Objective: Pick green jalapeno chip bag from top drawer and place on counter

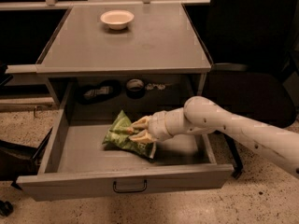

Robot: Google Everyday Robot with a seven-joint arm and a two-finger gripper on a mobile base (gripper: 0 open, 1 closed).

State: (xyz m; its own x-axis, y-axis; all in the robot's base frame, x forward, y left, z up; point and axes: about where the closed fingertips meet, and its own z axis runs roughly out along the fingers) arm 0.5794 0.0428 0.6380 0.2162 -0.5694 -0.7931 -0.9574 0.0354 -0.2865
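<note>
- Camera view: the green jalapeno chip bag (pixel 117 137) lies on the grey floor of the open top drawer (pixel 70 186), left of centre, crumpled and lying flat
- Its foil is pale green with a darker label patch and a white edge at the lower right corner
- The end effector (pixel 136 129) reaches in from the right on a cream arm (pixel 233 125); its two tan fingers (pixel 141 122) are pinched on the bag's right part
- The worktop (pixel 149 45) above carries only a small pale bowl (pixel 117 18) near its back edge, well apart from the bag
</note>
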